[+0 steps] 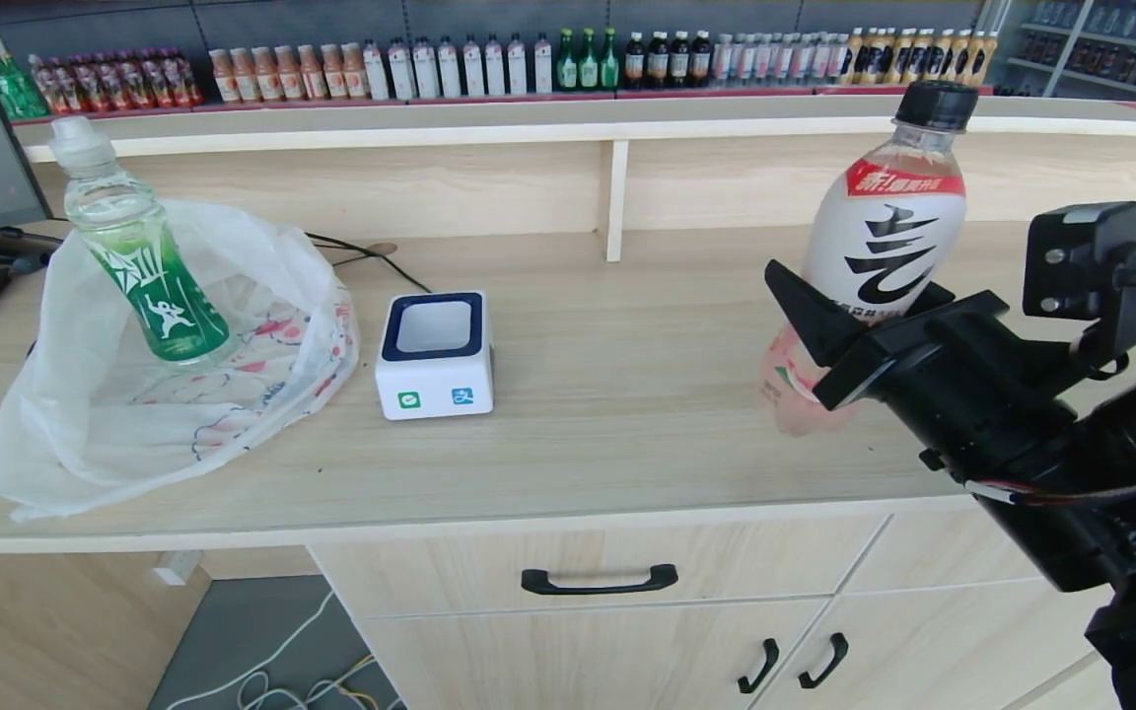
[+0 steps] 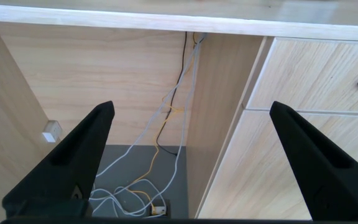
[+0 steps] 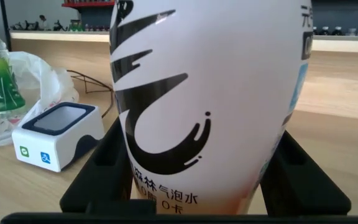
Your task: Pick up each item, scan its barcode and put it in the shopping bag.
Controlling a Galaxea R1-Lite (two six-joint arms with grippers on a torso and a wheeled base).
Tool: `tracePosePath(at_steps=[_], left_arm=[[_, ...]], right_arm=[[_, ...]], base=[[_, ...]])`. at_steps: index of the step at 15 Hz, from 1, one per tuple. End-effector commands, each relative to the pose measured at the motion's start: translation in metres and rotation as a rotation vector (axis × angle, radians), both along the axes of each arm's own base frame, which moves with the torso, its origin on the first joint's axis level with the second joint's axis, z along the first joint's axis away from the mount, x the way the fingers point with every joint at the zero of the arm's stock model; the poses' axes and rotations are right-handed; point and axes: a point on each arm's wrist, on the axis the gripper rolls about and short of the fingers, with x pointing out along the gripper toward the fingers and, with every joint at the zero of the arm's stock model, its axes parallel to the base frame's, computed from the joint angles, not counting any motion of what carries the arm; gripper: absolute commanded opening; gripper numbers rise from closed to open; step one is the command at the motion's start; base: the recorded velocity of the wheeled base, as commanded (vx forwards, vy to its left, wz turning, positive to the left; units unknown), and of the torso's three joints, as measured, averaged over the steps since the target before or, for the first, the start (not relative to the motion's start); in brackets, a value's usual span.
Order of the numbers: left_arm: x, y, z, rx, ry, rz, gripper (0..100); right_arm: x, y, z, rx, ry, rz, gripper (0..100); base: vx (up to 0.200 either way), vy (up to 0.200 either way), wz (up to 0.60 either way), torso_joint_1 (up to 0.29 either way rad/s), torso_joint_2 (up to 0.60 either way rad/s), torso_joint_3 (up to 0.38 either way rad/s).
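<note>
Counter edge (image 2: 166,22), cables (image 2: 184,62) beyond left tool (image 2: 191,106)

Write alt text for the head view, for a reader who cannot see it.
The right gripper holds a pale pink bottle with a black cap, slightly tilted, at the right of a wooden counter. A small white scanner sits mid-counter, and at the left a green bottle stands in an open white plastic bag.

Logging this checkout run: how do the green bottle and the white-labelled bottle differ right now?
The green bottle stands in the shopping bag, ungripped; the white-labelled bottle is gripped by the right gripper. The green bottle's cap is pale, the white-labelled bottle's black. Both are capped plastic drink bottles, roughly upright.
</note>
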Motion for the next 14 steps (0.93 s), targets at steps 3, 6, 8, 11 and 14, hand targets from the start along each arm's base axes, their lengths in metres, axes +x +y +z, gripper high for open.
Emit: tracePosePath(at_steps=[3, 6, 8, 11, 14], left_arm=[[0.0, 0.0, 0.0, 0.0, -0.001, 0.001, 100], [0.0, 0.0, 0.0, 0.0, -0.001, 0.001, 100], [0.0, 0.0, 0.0, 0.0, -0.001, 0.001, 100], [0.0, 0.0, 0.0, -0.002, -0.001, 0.001, 100], [0.0, 0.0, 0.0, -0.003, -0.001, 0.001, 100]], right_arm=[[0.002, -0.002, 0.002, 0.006, -0.008, -0.011, 0], [-0.007, -0.008, 0.002, 0.006, -0.003, -0.011, 0], [-0.011, -0.011, 0.003, 0.009, -0.007, -0.013, 0], [-0.014, -0.016, 0.006, 0.014, -0.016, -0.02, 0], [-0.014, -0.015, 0.006, 0.014, -0.015, -0.022, 0]], base=[[0.0, 0.0, 0.0, 0.0, 0.0, 0.0], [0.0, 0.0, 0.0, 0.0, 0.0, 0.0], [0.0, 0.0, 0.0, 0.0, 0.0, 0.0], [0.0, 0.067, 0.0, 0.001, 0.0, 0.004], [0.0, 0.2, 0.0, -0.006, 0.0, 0.002]])
